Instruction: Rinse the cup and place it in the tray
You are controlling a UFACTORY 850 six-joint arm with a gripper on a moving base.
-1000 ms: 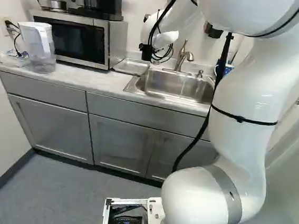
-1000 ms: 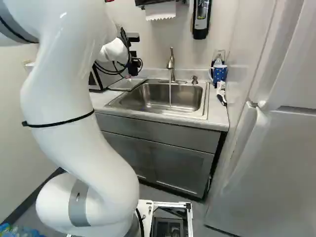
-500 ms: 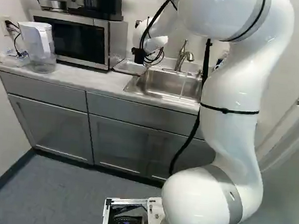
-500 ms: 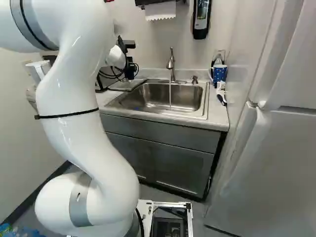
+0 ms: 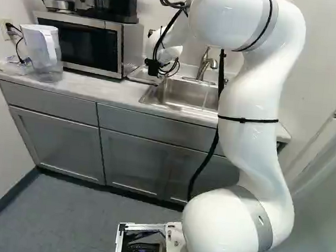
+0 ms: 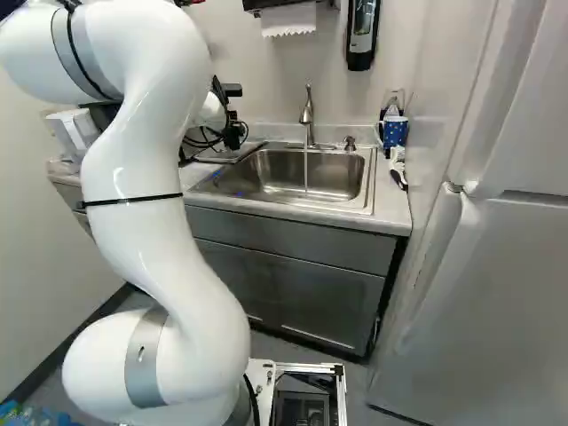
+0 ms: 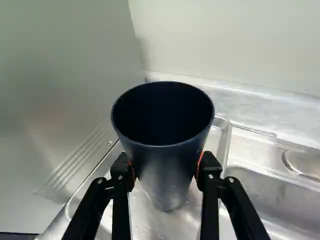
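Observation:
The gripper (image 5: 154,68) shows as a dark shape over the drying tray (image 5: 138,74), left of the sink. In the wrist view the gripper (image 7: 166,172) is shut on the dark blue cup (image 7: 167,185), one orange pad at each side. The cup stands upright, its wide mouth facing the camera. Beneath it lies the metal tray (image 7: 226,142); whether the cup's bottom touches it I cannot tell. In the base views the cup cannot be made out.
The sink (image 6: 284,177) is right of the tray, with a thin stream falling from its faucet (image 6: 308,115). A microwave (image 5: 83,43) stands on the tray's other side. A blue mug (image 6: 393,131) is at the counter's right end, near the fridge (image 6: 497,293).
The arm's upper part has swung left and lower in the left base view; the gripper has come left and slightly down over the tray, its grip kept. The base has not moved.

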